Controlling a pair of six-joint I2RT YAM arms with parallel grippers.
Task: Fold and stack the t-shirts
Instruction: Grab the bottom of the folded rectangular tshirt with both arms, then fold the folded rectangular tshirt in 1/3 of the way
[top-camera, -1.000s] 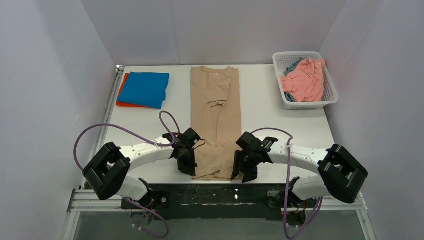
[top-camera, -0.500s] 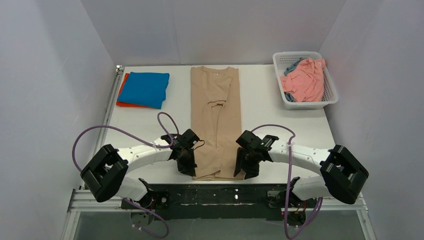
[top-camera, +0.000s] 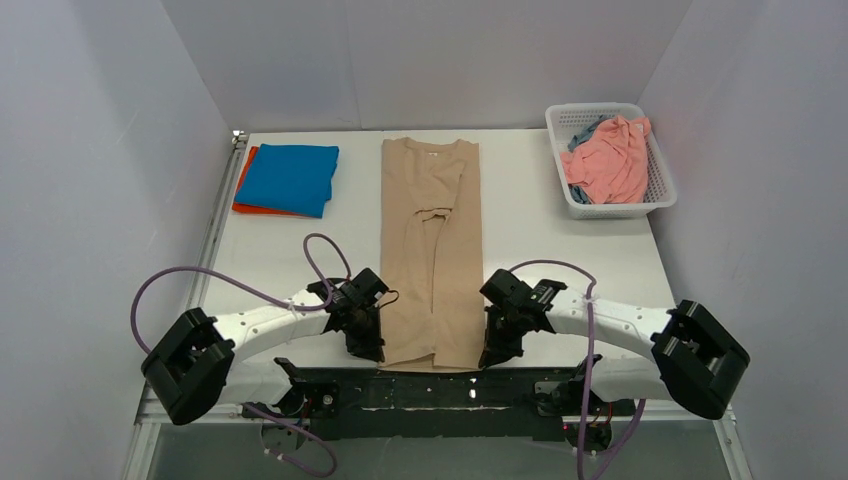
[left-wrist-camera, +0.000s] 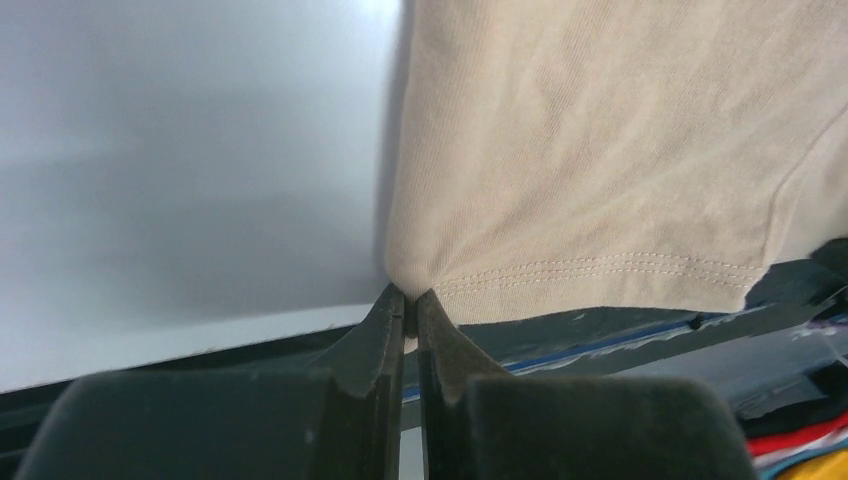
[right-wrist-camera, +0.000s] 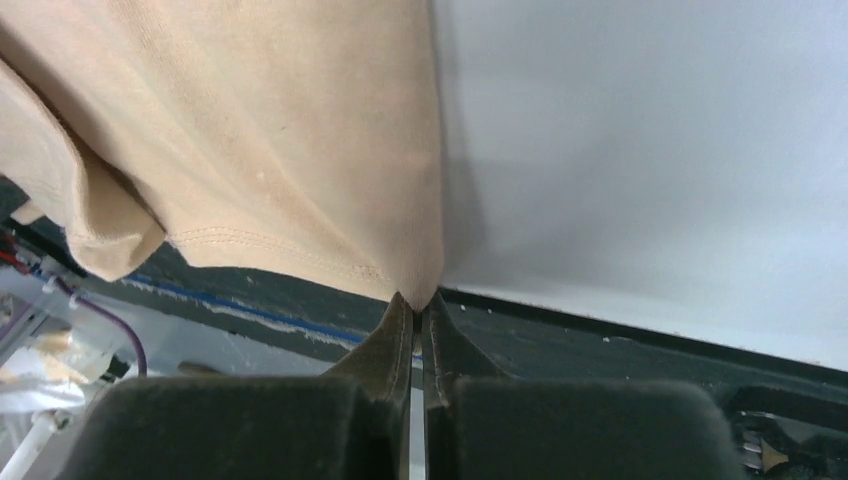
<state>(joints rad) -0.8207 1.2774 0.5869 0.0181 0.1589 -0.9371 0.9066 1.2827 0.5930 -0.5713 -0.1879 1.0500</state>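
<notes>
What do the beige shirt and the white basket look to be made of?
The beige t-shirt looks like soft knit cloth, possibly cotton jersey, with a matte finish: the left wrist view shows fine knit lines and a double-stitched hem. The white basket seems to be rigid plastic, judging by its moulded open-mesh walls and smooth solid rim.

The right pincer (right-wrist-camera: 418, 305) has its two dark fingers pressed together on the stitched hem corner of the beige-tan t-shirt (right-wrist-camera: 270, 130). The shirt spreads away above and to the left of the tips. White bench (right-wrist-camera: 650, 150) lies above and to the right. A dark frame edge (right-wrist-camera: 620, 350) crosses beside the tips, and a purple cable (right-wrist-camera: 112, 322) loops well off to the left.
</notes>
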